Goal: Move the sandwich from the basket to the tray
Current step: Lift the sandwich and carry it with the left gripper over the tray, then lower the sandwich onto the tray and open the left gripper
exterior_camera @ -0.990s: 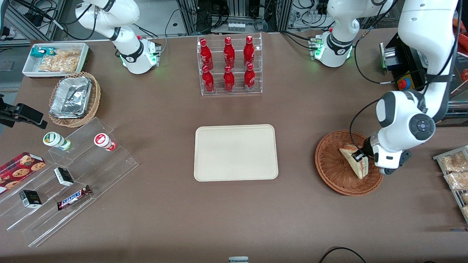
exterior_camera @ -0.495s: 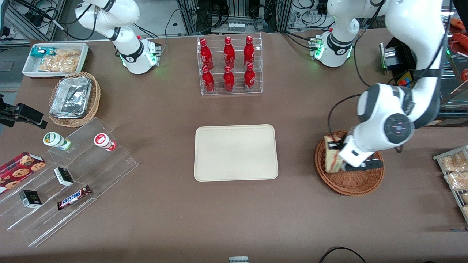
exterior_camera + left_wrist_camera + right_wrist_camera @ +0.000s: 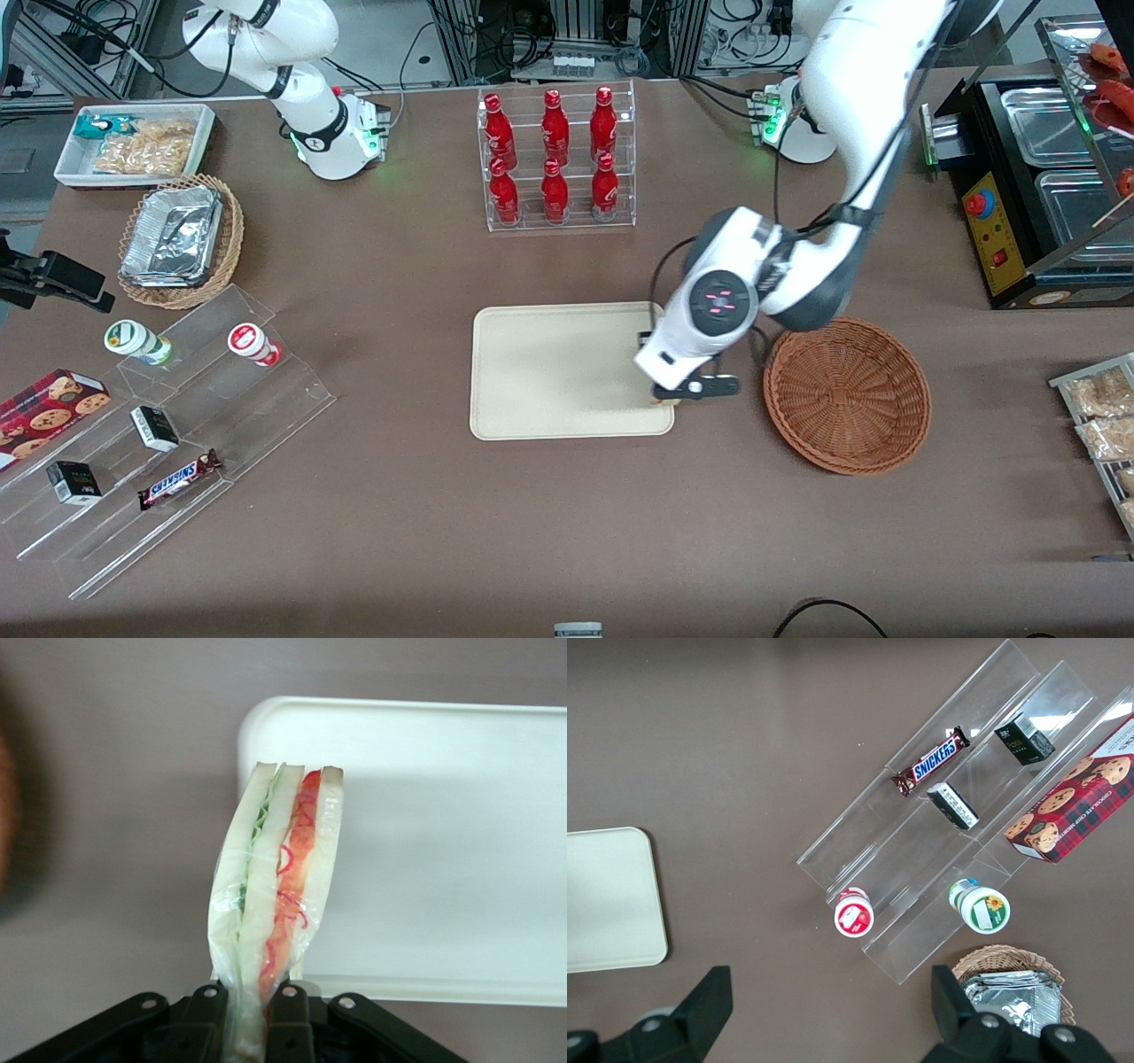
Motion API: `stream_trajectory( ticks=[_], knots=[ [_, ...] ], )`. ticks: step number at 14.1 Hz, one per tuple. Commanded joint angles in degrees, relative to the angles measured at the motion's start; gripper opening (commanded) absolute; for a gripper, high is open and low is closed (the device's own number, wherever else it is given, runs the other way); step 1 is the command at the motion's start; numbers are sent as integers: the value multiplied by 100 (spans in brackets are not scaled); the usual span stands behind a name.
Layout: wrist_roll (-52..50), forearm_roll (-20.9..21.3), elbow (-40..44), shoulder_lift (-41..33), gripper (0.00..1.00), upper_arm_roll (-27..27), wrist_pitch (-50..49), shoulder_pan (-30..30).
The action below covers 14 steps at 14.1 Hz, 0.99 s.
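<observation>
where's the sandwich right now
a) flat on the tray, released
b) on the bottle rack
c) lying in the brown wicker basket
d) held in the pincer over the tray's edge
d: the wrist view shows the sandwich clamped upright in the pincer, hanging over the edge of the tray on the side toward the basket, which holds nothing.

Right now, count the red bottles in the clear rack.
6: three on the rack's upper tier, three on its lower tier. None looks hidden. The hand holds the sandwich at the tray's edge.
</observation>
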Motion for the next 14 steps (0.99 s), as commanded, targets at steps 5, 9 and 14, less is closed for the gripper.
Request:
stream_trajectory(
  ticks=[5,9,14],
  knots=[
    [-1694,374,1365,1213,6,79,194,-993],
    [-1959,497,1365,1469,8,79,661,-1204],
    [-1907,497,1304,1408,100,88,723,-1178]
  ],
)
